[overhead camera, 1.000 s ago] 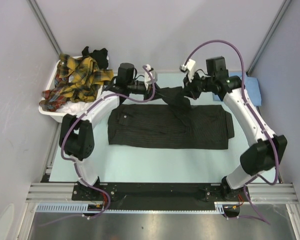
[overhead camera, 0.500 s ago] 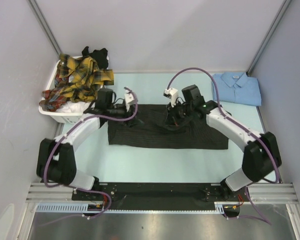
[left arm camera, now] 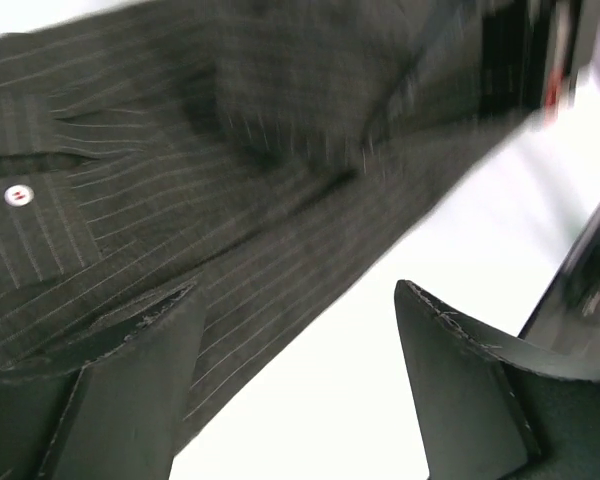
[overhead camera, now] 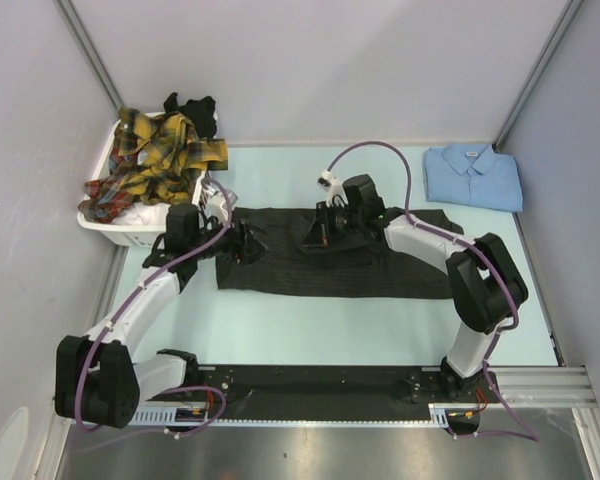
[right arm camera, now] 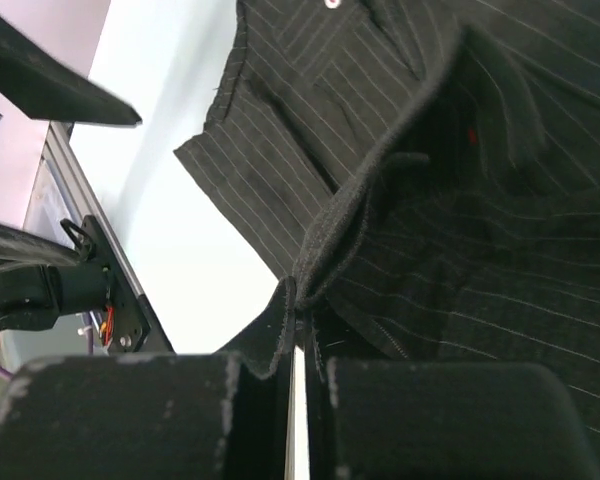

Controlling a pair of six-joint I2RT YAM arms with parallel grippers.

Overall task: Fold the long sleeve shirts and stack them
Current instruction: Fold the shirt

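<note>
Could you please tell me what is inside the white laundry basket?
Yellow-red plaid shirts are heaped over the rim of the laundry basket, with a dark garment behind them. Some white cloth shows beneath the heap.

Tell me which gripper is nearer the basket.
Left. The left gripper hangs over the black shirt near the basket; the right gripper pinches the shirt's middle, farther off.
</note>
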